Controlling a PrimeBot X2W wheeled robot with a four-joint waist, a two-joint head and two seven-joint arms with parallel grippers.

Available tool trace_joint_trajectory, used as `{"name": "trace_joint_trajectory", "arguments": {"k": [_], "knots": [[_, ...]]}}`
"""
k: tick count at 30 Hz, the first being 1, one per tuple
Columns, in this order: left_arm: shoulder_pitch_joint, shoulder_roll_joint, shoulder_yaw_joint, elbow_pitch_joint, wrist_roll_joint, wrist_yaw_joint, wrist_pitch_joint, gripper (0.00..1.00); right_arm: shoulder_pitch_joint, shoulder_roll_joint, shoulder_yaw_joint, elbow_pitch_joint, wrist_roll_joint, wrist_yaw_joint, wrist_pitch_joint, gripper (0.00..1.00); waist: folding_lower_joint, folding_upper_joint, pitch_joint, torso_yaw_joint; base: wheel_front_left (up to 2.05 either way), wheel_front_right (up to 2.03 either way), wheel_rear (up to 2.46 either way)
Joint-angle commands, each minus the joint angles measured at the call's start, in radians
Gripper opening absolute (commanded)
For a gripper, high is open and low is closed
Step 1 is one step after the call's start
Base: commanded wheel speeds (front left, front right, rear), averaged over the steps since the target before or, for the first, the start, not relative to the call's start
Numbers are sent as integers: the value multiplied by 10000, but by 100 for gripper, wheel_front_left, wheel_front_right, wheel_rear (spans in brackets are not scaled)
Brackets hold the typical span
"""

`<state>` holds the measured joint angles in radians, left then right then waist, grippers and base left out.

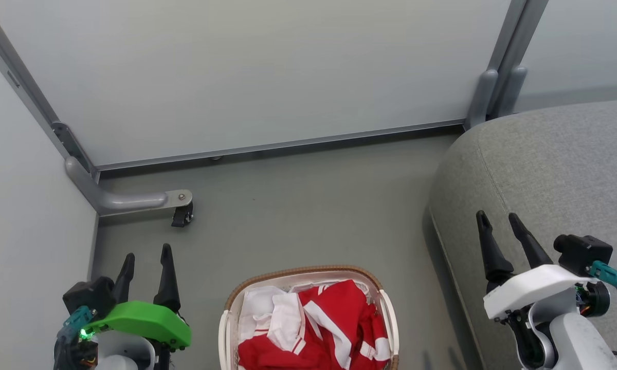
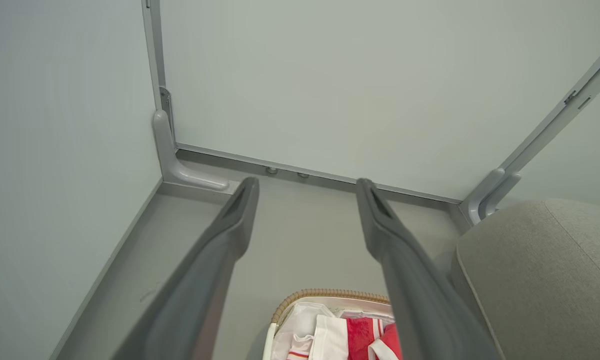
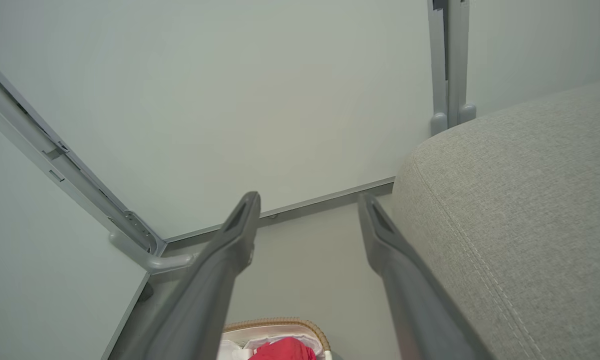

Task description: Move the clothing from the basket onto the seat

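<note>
Directly ahead of the robot in the head view, the basket [image 1: 298, 271] stands on the grey floor [image 1: 298, 205], heaped with the clothing [image 1: 334, 318], which lies red and white-striped over a white liner [image 1: 257, 308]. The left hand [image 1: 147, 254] hangs to the basket's left. The right hand [image 1: 497, 217] hangs to the basket's right, near the rounded edge of the seat [image 1: 545, 169]. Both hands have their fingers spread and hold nothing. The likeliest slip, I judge, is pinching the liner along with a garment, since white cloth and white trim lie mixed together. That would drag or tip the light basket. Tangled garments could also come up in a bunch and trail over the rim. The clothing lies between the two hands and nearer the robot than their fingertips, touching neither.

From the left wrist view, the parted fingers of the left hand [image 2: 307, 182] point past the basket [image 2: 325, 292] toward the wall. The clothing [image 2: 362, 332] lies low between them, well short of the tips, so a straight reach would overshoot onto bare floor.

From the right wrist view, the open right hand [image 3: 308, 196] frames the basket's far rim [image 3: 280, 322], with a patch of red clothing [image 3: 282, 350] at the bottom edge. The seat [image 3: 520, 200] rises just right of the basket. A garment released on that rounded shoulder could slide off to the floor.
</note>
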<state>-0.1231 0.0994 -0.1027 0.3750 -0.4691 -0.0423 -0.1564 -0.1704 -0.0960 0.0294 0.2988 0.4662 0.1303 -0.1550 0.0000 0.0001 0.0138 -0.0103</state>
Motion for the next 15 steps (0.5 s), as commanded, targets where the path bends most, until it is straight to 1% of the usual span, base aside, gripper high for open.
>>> {"name": "trace_joint_trajectory", "arguments": {"k": [1, 15], "knots": [[-280, 88, -18, -44, 320, 64, -95, 100, -252, -93, 31, -87, -292, 4, -104, 100, 0, -1, 5, -6, 0, 0, 0], [-380, 5, 99, 163, 1566, 43, -419, 100, -451, -29, 166, 139, -1692, 4, -428, 100, 0, -1, -18, -65, 0, 0, 0]]}}
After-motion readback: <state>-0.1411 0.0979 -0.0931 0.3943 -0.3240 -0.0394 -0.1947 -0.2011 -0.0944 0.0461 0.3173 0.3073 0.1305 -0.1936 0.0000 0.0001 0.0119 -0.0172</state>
